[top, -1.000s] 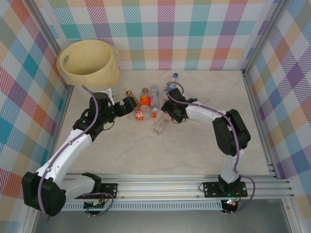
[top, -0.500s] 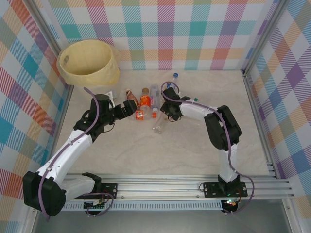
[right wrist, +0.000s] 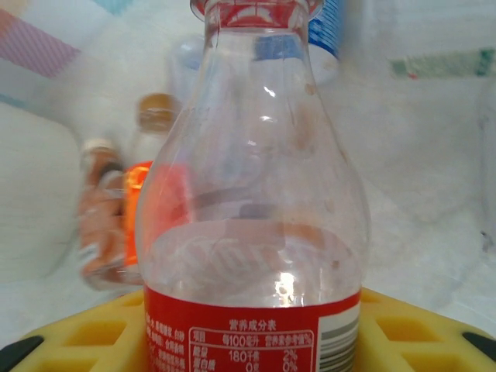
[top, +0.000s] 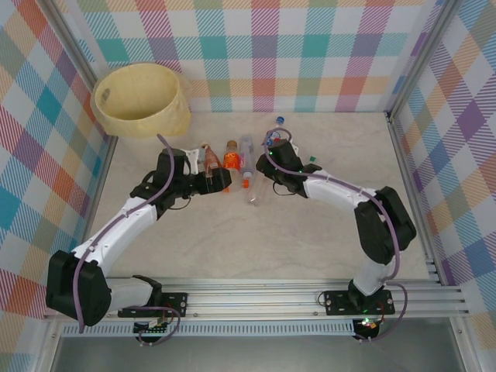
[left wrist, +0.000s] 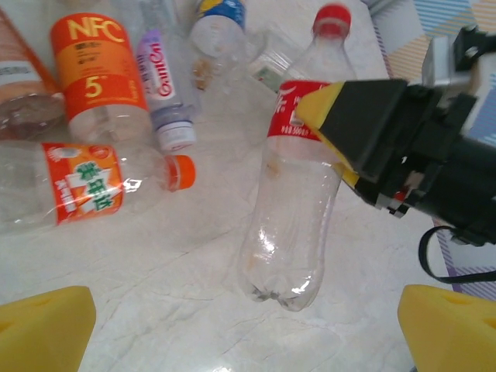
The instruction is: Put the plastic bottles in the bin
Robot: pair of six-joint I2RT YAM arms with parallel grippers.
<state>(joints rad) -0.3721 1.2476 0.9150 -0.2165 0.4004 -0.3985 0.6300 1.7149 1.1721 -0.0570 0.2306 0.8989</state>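
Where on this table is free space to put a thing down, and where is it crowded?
The table is bare between the left arm, the right arm and the near rail, and from that arm to the right wall. Crowded: the bottles at the middle back.

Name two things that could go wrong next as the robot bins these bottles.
1. The right claw grips the red-labelled bottle near its shoulder; the long body may swing or slip out on lifting.
2. The bin stands at the far left, beyond the left claw, which is open beside the other bottles; carrying across might clip that arm or scatter them.
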